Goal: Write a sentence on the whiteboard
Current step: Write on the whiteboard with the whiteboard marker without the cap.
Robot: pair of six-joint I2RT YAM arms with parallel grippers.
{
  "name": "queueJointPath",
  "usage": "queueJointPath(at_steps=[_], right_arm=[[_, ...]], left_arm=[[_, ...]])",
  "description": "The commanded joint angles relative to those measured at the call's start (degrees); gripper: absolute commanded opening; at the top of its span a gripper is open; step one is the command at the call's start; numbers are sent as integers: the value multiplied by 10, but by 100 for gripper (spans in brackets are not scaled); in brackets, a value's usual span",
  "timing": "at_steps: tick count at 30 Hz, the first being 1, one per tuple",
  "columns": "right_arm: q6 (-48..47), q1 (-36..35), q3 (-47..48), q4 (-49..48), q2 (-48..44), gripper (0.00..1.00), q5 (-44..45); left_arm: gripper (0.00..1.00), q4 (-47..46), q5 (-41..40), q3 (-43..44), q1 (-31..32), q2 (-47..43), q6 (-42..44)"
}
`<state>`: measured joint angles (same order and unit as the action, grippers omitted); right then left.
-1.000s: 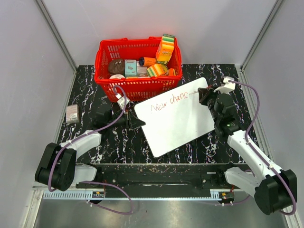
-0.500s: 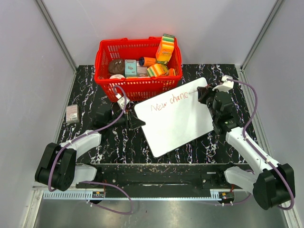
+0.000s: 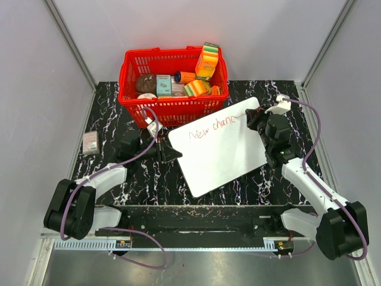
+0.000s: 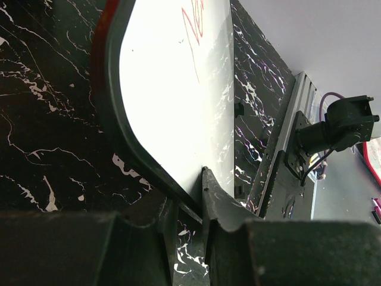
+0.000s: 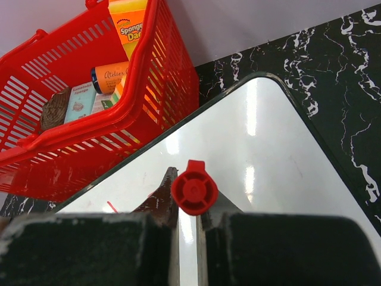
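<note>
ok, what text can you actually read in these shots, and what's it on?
"New chanc": red handwriting on the board.
"Sponge Da": yellow pack in the basket, the rest cut off by the rim.
"Atelier": orange can in the basket, with a second word too small to read.
Teal box: print too small to read.
Other basket items: blurred, unreadable.

Overhead camera looks down on everything; both wrist cameras skim the whiteboard (image 3: 221, 150) closely.
</note>
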<state>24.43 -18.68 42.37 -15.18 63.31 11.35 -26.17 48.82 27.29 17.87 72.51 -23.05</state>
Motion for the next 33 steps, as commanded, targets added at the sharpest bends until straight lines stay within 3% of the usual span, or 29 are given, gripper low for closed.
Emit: queueJointPath(at_steps=[1, 15, 33], right_arm=[[2, 6, 15, -18, 6, 0, 9], [-5, 14, 17, -13, 14, 0, 41], [-1, 17, 42, -23, 38, 0, 11]], left_arm=[[0, 38, -9, -6, 18, 16, 102], [0, 38, -10, -5, 18, 16, 102], [0, 38, -7, -5, 18, 16, 102]])
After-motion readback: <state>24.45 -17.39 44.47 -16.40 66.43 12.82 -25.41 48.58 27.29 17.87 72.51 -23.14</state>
